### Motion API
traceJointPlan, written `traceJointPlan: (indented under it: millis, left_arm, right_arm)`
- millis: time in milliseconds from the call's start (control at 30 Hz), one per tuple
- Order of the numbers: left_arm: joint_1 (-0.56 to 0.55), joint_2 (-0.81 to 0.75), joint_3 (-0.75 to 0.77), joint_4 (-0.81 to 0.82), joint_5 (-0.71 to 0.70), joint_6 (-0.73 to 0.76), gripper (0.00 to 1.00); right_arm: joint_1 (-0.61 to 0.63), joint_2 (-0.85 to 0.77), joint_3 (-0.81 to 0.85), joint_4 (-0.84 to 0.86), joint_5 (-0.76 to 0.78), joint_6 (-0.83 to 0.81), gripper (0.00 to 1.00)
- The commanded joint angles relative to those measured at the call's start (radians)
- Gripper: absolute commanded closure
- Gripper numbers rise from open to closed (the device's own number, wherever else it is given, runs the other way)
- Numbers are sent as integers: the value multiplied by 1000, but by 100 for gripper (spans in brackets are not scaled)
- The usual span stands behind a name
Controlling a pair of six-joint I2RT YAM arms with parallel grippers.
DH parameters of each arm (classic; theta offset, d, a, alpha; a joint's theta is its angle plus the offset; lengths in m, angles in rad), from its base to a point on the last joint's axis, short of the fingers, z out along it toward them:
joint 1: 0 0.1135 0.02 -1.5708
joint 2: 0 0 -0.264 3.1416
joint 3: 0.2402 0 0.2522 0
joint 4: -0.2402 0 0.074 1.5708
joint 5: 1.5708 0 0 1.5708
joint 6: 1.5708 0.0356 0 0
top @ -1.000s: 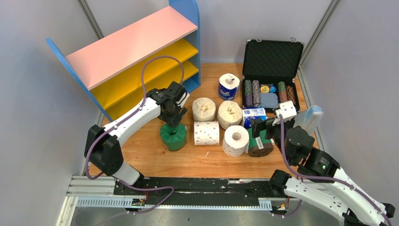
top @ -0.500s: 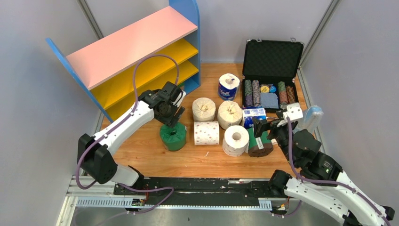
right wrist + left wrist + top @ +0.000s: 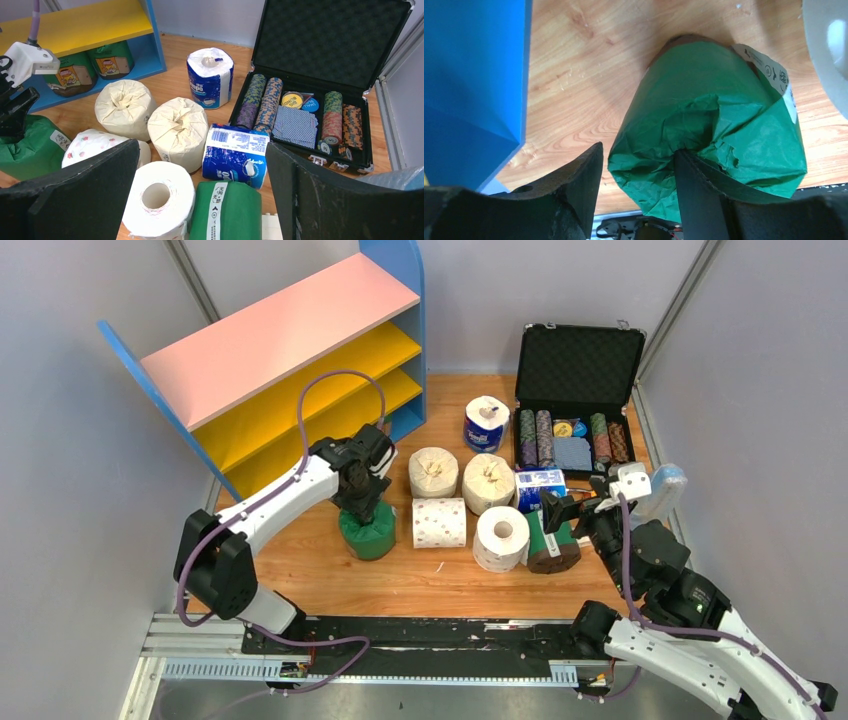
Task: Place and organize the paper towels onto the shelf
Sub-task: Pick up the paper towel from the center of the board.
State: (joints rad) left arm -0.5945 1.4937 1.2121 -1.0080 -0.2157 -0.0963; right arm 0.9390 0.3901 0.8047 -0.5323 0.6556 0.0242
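My left gripper stands over an upright green-wrapped paper towel roll. One finger presses into the crumpled top; the other hangs just outside the roll's wall with a thin gap. My right gripper is wide open and holds nothing, hovering above a lying green roll, a bare white roll and a blue-printed pack. Two cream rolls, a dotted roll and a blue-white roll sit mid-table. The shelf stands back left; two green rolls sit in its bottom tier.
An open black case with poker chip stacks and cards stands at the back right. A clear plastic-wrapped bundle lies by the right wall. Grey walls close in on both sides.
My left gripper has dropped onto the green roll and its jaws have narrowed. The right arm has drifted slightly to the right, still wide open.
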Motion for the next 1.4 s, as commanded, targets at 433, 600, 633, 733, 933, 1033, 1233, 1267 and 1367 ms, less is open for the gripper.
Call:
traceJointPlan:
  millis: [433,600,633,733,933,1033,1233,1267,1367]
  left_arm:
    - [15,-75,-64,-49,-85,-357,72]
    - [49,-138,-83,-56,-97,-527,84]
    - [56,-159,-89,-61,-97,-576,84]
    - [110,-206,-99,-66,-97,-674,89]
    - [212,-312,-147,-87,-148,-845,92]
    - [247,-334,-161,-107,-191,-917,92]
    - [289,-335,-175,-128,-281,-1097,92]
    - [293,-326,-177,-119,-286,-1132,92]
    - [316,-293,-168,-108,-329,-1189,92]
  right_arm:
    - [-3,-28,-12,50,4,0,0]
    - [-2,-34,-15,50,2,0,0]
    - [-2,-34,-15,49,0,0,0]
    - [-3,-34,-17,49,-8,5,0]
    - [-3,-42,-14,50,-10,20,0]
    - [-3,-57,-15,53,-8,33,0]
    - [-3,-96,-28,56,-18,60,0]
    - [-3,-103,-31,56,-20,64,0]
    - [-3,-129,-39,57,-25,73,0]
